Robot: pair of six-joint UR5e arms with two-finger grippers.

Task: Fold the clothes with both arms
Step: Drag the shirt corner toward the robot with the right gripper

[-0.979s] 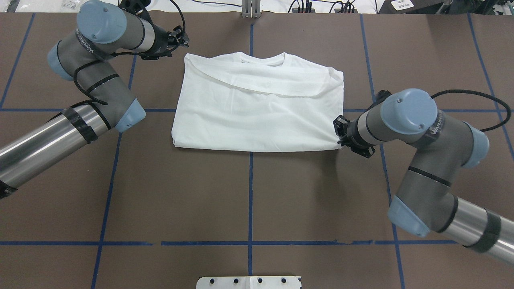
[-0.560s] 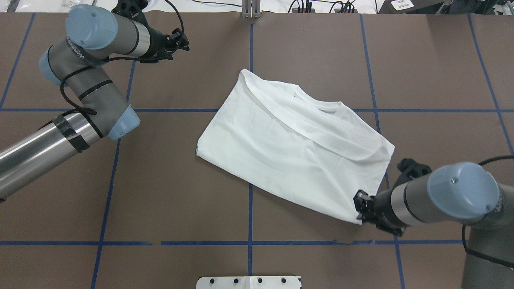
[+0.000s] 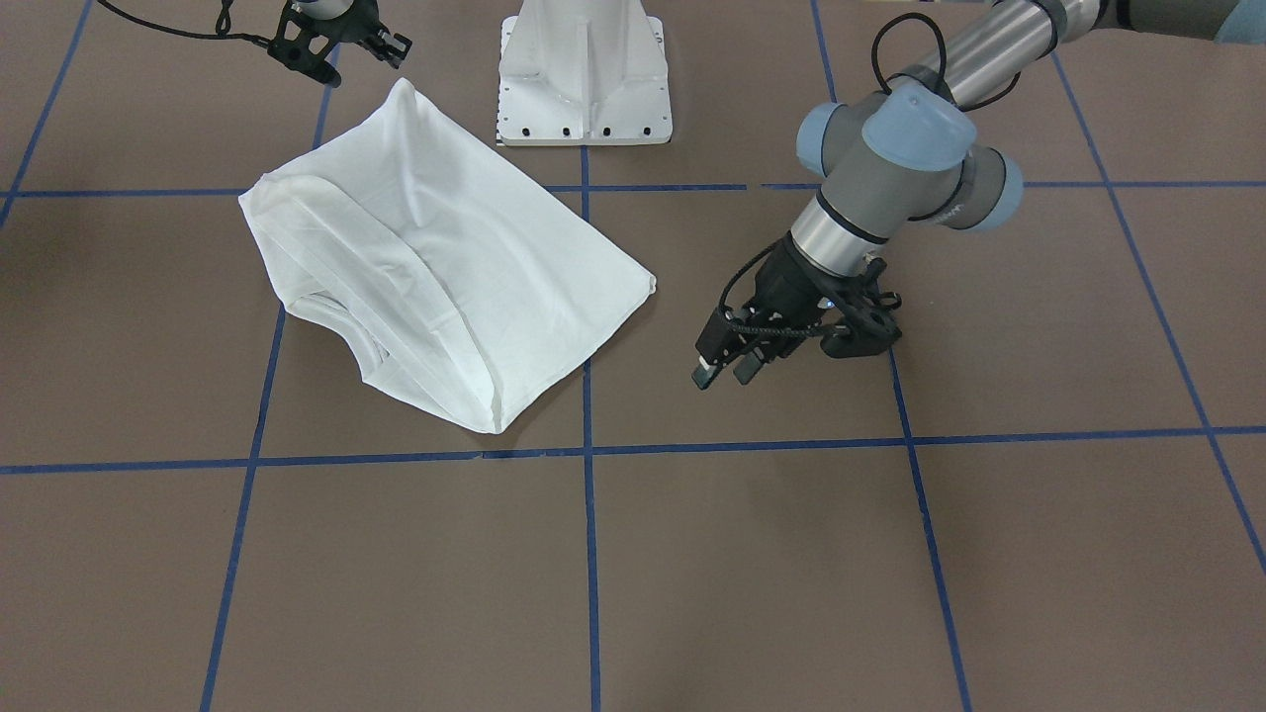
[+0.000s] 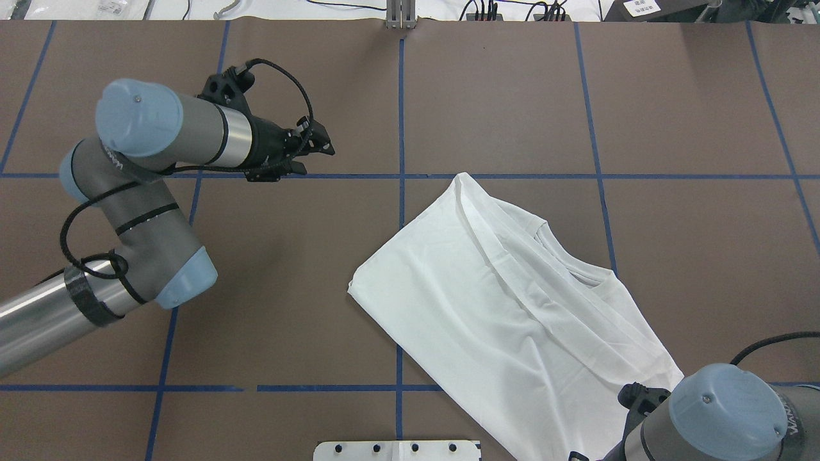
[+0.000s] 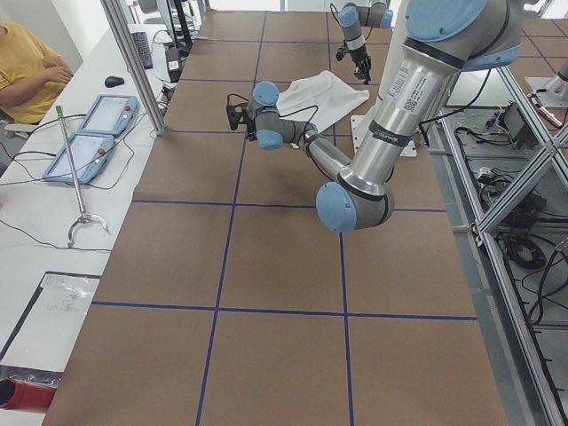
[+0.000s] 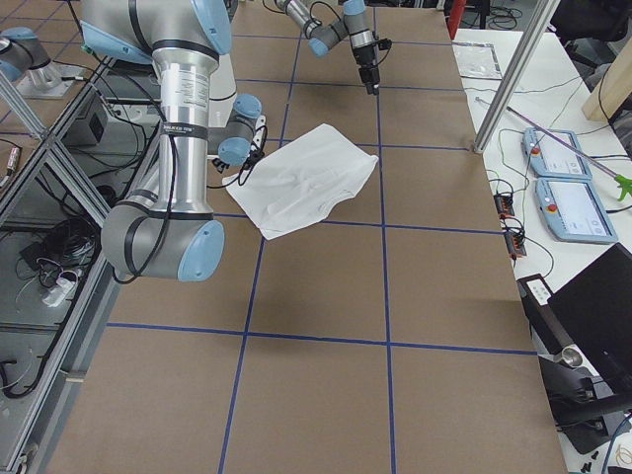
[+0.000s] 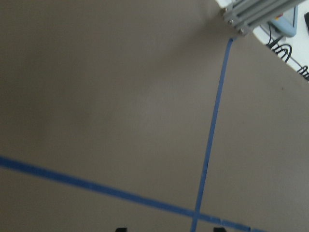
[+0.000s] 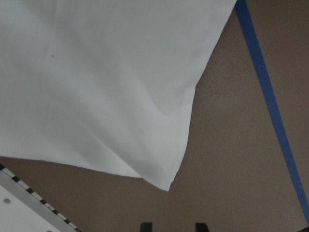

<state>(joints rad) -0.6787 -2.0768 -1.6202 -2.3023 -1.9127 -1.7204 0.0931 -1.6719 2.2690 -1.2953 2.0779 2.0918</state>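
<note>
Though ajar, right gripper (image 3: 392, 44) off shirt (image 3: 445, 267).

Counter (image 4: 288, 288): bare brown surface across the robot's left half and along the operator-side edge; free passage there.
Obstacles:
- shirt (image 4: 512, 320), askew over the right half, reaching the robot-side edge;
- white pedestal (image 3: 584, 69), mid robot-side edge, just beside the shirt;
- left arm (image 4: 141, 192), over the left half;
- right arm (image 4: 724, 410), right robot-side corner;
- post (image 4: 400, 13), mid operator-side edge.

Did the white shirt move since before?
Yes. The shirt slid toward the robot and to its right, away from the far blue line, toward the white pedestal.
</note>
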